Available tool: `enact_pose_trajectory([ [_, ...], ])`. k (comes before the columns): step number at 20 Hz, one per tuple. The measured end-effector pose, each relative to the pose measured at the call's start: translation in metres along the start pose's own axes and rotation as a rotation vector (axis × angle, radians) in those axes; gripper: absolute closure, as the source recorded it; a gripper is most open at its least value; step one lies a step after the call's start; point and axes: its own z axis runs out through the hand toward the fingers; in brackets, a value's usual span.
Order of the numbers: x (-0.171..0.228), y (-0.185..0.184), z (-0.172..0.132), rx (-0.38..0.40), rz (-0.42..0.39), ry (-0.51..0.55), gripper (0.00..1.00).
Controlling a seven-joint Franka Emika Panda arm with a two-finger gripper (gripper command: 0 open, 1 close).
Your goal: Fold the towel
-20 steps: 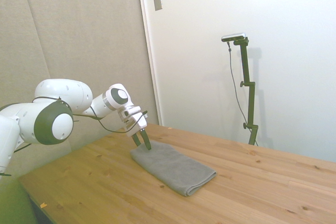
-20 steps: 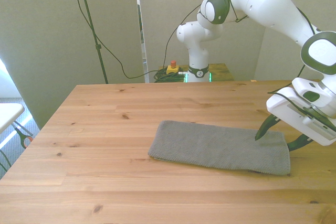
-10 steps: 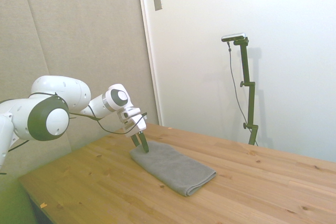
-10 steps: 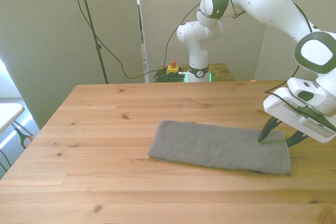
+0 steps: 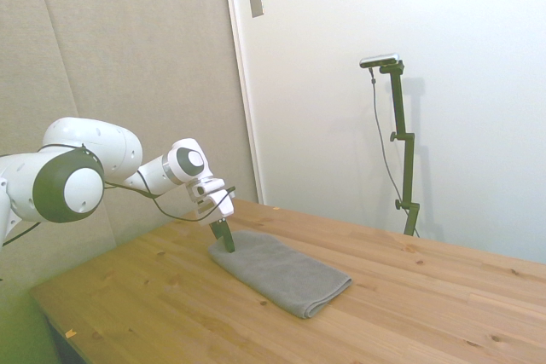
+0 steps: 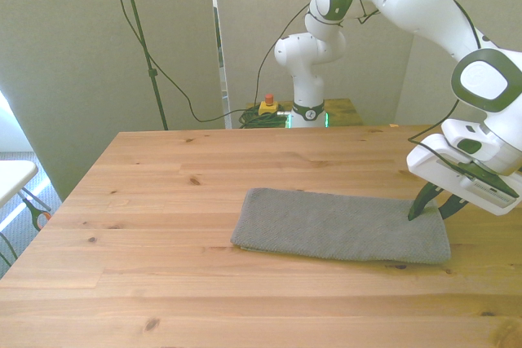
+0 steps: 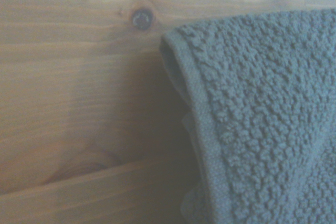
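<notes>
The pincer (image 6: 433,211) grasps the towel (image 6: 342,227) at its end on the front view's right; its fingertips sink partly hidden into the cloth on the tabletop (image 6: 163,201).

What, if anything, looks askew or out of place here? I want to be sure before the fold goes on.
Nothing stands out. The towel lies flat on the table, already layered into a neat strip, hem edge tidy in the wrist view. The claw sits at its end on the front view's right, fingers close together at the corner. No spill or damage shows.
</notes>
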Motion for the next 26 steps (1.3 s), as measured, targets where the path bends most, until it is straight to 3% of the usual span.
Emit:
enact_pose_trajectory([
  [9, -0.007, 0.032, -0.020, 0.056, -0.056, -0.060, 1.00],
  [14, 0.001, 0.070, -0.037, 0.095, -0.176, -0.207, 1.00],
  [22, 0.070, 0.133, -0.053, 0.219, -0.259, -0.361, 1.00],
  [26, 0.124, 0.177, -0.044, 0.247, -0.239, -0.363, 1.00],
])
